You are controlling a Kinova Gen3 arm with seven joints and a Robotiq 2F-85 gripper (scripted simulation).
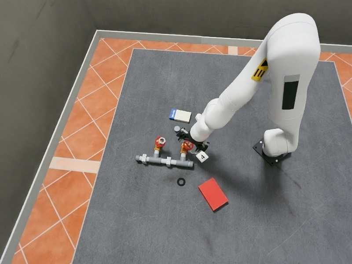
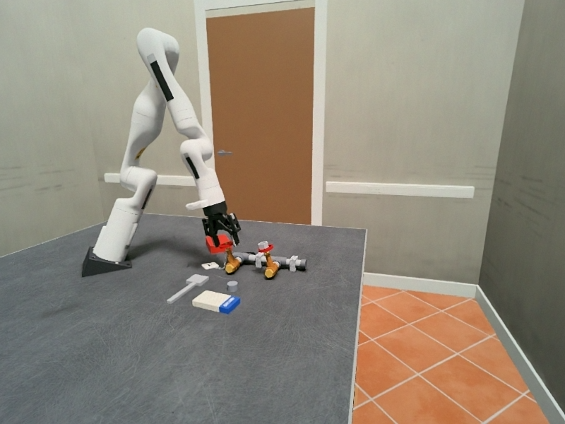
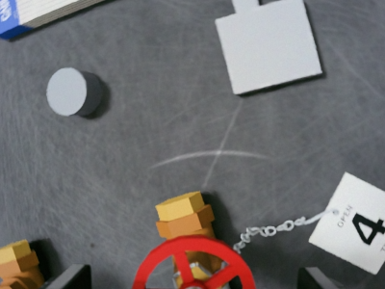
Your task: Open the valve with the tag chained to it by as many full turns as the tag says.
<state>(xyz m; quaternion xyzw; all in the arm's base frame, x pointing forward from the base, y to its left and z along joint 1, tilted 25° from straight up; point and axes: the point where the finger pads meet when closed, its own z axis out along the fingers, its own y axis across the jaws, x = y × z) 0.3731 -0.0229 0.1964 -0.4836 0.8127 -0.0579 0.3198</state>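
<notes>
A grey pipe [image 1: 164, 161] carries two brass valves with red handwheels. The right valve [image 1: 187, 145] has a white tag [image 1: 201, 156] chained to it that reads "OPEN 4"; the tag also shows in the wrist view [image 3: 353, 223]. The left valve [image 1: 158, 138] has no tag. My gripper [image 1: 192, 141] is open and straddles the tagged valve's handwheel [image 3: 193, 262], with a dark fingertip on each side of it at the bottom of the wrist view. In the exterior view the gripper [image 2: 220, 236] stands right over that wheel.
A blue and white box [image 1: 180, 115], a small grey cylinder [image 1: 177, 128] and a flat grey paddle [image 3: 269, 43] lie just behind the valves. A black ring [image 1: 179, 179] and a red flat block [image 1: 213, 193] lie in front of the pipe. The arm's base [image 1: 273, 147] stands at the right.
</notes>
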